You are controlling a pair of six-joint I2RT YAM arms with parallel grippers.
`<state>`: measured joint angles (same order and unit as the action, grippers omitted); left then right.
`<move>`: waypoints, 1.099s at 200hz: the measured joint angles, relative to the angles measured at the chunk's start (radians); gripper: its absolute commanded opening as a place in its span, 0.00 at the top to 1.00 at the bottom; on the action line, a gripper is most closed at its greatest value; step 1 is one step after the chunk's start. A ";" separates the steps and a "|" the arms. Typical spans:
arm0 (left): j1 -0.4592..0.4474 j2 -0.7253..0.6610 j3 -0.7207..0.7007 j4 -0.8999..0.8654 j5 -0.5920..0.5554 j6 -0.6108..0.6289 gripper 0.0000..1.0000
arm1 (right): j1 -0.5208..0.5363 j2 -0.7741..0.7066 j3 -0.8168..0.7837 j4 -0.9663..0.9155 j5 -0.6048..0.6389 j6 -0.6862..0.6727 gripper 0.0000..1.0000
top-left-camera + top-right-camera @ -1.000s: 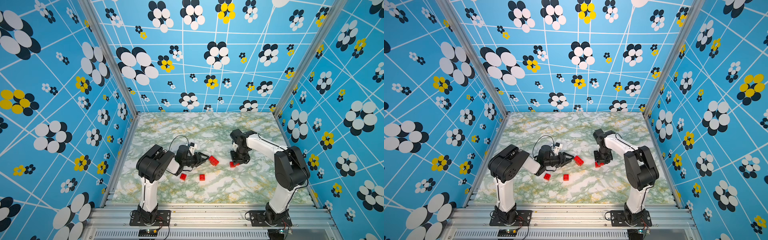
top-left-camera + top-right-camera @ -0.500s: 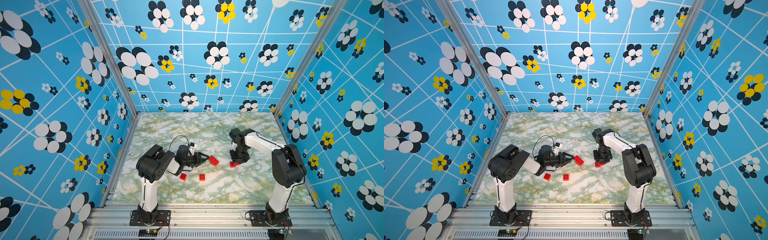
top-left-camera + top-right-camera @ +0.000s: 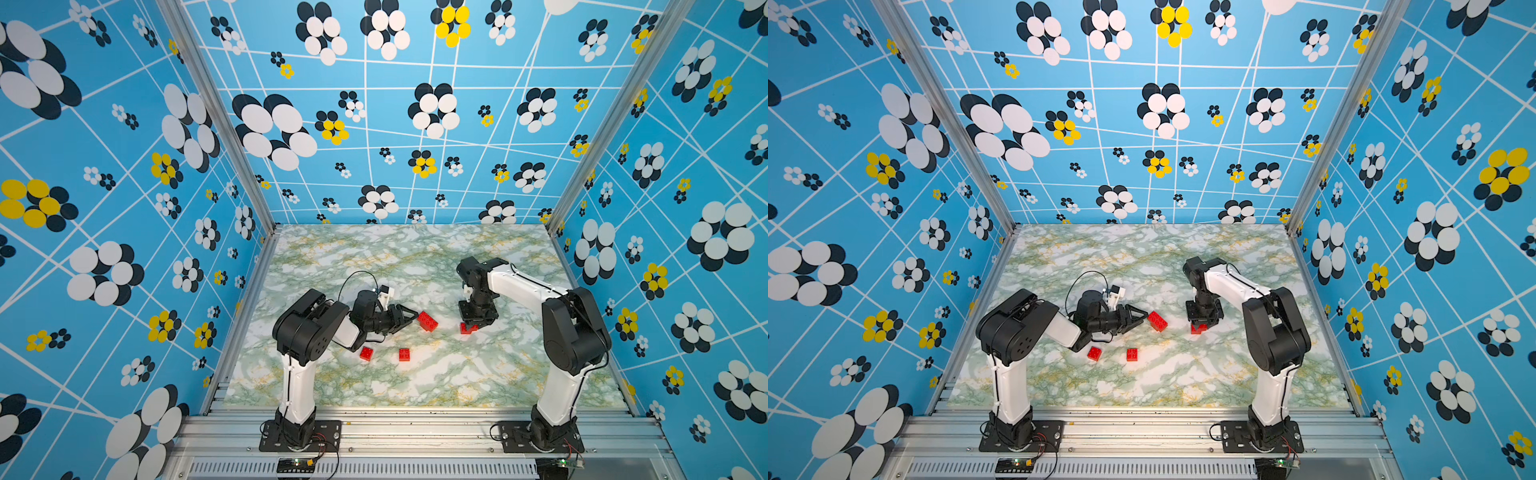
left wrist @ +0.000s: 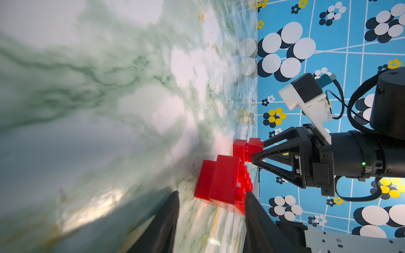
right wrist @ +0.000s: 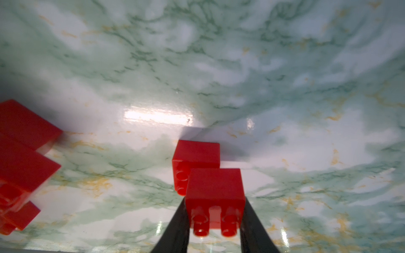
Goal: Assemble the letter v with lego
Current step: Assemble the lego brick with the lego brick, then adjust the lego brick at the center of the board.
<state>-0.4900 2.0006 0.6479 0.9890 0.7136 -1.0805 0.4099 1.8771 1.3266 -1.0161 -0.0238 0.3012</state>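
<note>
My right gripper [image 5: 215, 210] points down at the marble table and is shut on a short red lego brick [image 5: 214, 190]. A second short brick [image 5: 195, 155] is joined to it, offset by one step and resting on the table. In both top views this pair [image 3: 467, 329] [image 3: 1197, 329] shows under the right gripper [image 3: 473, 324]. My left gripper [image 4: 211, 197] lies low and open. A larger stepped red lego piece [image 4: 221, 184] [image 3: 428, 321] sits just ahead of its fingertips, against one finger. Two loose short bricks [image 3: 366, 353] [image 3: 404, 354] lie nearer the front. No finished letter v is in view.
The marble table [image 3: 415, 266] is enclosed by blue flowered walls on three sides, with an aluminium rail [image 3: 415, 419] along the front where both arm bases stand. The larger red piece [image 5: 22, 157] lies a short way beside the right gripper.
The right arm's elbow has swung slightly while its gripper stays over the same spot with its bricks. The left gripper and the loose bricks have not moved.
</note>
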 measured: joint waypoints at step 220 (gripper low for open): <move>0.014 -0.084 0.000 -0.113 -0.008 0.025 0.47 | 0.009 -0.077 0.086 -0.006 0.037 -0.073 0.21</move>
<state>-0.4755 1.9163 0.6483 0.8761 0.7055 -1.0557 0.4191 1.8004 1.4124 -1.0218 0.0135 0.2279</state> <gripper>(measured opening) 0.534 0.779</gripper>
